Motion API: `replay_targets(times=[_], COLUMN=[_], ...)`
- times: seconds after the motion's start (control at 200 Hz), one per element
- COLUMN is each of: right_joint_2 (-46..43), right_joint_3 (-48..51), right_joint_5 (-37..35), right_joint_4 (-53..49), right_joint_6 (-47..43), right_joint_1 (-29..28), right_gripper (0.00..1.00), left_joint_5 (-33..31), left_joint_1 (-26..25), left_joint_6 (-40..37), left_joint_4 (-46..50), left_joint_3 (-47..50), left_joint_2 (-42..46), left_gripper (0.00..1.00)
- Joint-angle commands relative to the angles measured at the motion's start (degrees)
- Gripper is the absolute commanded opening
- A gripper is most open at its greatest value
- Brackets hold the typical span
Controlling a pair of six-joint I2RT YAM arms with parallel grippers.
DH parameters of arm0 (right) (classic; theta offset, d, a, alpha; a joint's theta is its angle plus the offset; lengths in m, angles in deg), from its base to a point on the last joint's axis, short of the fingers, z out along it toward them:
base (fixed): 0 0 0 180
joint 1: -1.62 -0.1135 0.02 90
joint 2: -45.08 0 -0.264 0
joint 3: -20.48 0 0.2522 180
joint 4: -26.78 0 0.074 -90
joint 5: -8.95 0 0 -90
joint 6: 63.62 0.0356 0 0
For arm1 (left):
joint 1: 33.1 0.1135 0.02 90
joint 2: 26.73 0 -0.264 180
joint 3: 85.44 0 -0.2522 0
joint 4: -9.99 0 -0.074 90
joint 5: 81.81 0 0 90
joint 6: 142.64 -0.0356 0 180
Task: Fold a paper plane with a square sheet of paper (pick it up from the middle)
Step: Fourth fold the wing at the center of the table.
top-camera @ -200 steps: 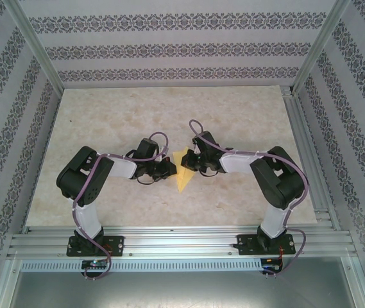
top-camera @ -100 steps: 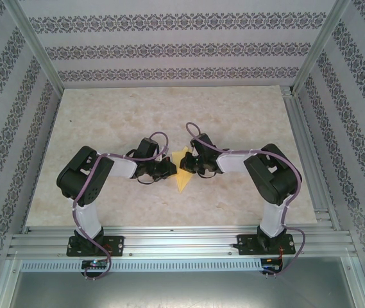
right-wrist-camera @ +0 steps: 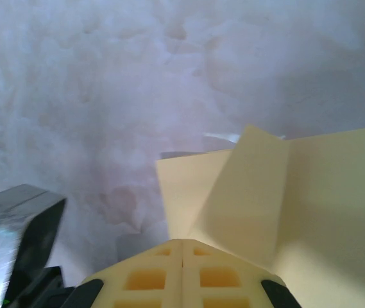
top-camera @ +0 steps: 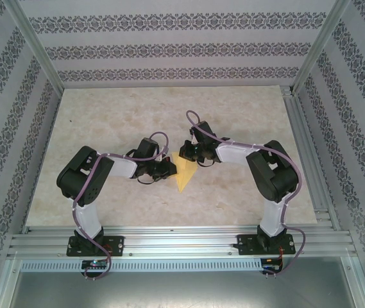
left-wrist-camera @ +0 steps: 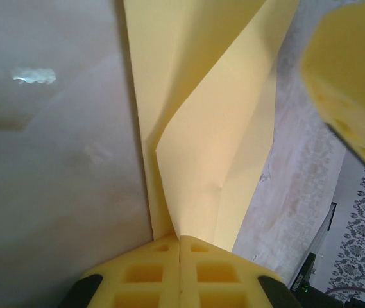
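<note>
The square sheet of paper (top-camera: 185, 174) is yellow and partly folded. It lies at the table's middle as a narrow wedge with its tip toward the near edge. My left gripper (top-camera: 171, 168) is at the sheet's left side, shut on it. In the left wrist view its jaws (left-wrist-camera: 180, 239) pinch a crease, and two panels of the sheet (left-wrist-camera: 201, 128) fan out from there. My right gripper (top-camera: 185, 156) is at the sheet's far end. Its jaws (right-wrist-camera: 182, 242) are shut where a raised flap of the paper (right-wrist-camera: 310, 192) meets them. One right finger (left-wrist-camera: 352, 83) shows blurred beside the paper.
The marbled table (top-camera: 137, 115) lies open around the paper on all sides. Patterned walls and aluminium posts (top-camera: 38, 51) enclose it. A metal rail (top-camera: 182, 240) with both arm bases runs along the near edge.
My right gripper has moved left and toward the far side, to the paper's far end. The paper's upper part now lies lower. The left gripper has stayed in place.
</note>
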Motion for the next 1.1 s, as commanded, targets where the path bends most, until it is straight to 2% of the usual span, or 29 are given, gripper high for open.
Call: replay_targets(times=[0.0, 0.165, 0.43, 0.794, 1.099], right_joint_2=[3.7, 5.1, 1.0, 8.5, 9.8], right_joint_3=[0.3, 0.6, -3.7, -6.0, -7.7], right_joint_5=[-1.5, -1.7, -0.4, -1.1, -3.1], right_joint_4=[0.0, 0.8, -3.1, -3.5, -5.3], right_joint_6=[-0.3, -0.4, -2.8, -3.0, -4.1], right_joint_1=[0.4, 1.0, 2.9, 4.1, 6.1], right_gripper=[0.03, 0.04, 0.04, 0.04, 0.04], left_joint_5=[-4.6, -4.6, -4.8, -4.6, -4.7], left_joint_1=[0.3, 0.3, 0.3, 0.4, 0.4], left_joint_6=[-2.3, -2.2, -2.6, -2.5, -2.8], left_joint_4=[4.9, 4.9, 5.0, 5.2, 5.6], left_joint_3=[0.5, 0.5, 0.9, 0.4, 0.9], left_joint_2=[-2.3, -2.3, -2.3, -2.3, -2.2], left_gripper=[0.04, 0.04, 0.04, 0.04, 0.04])
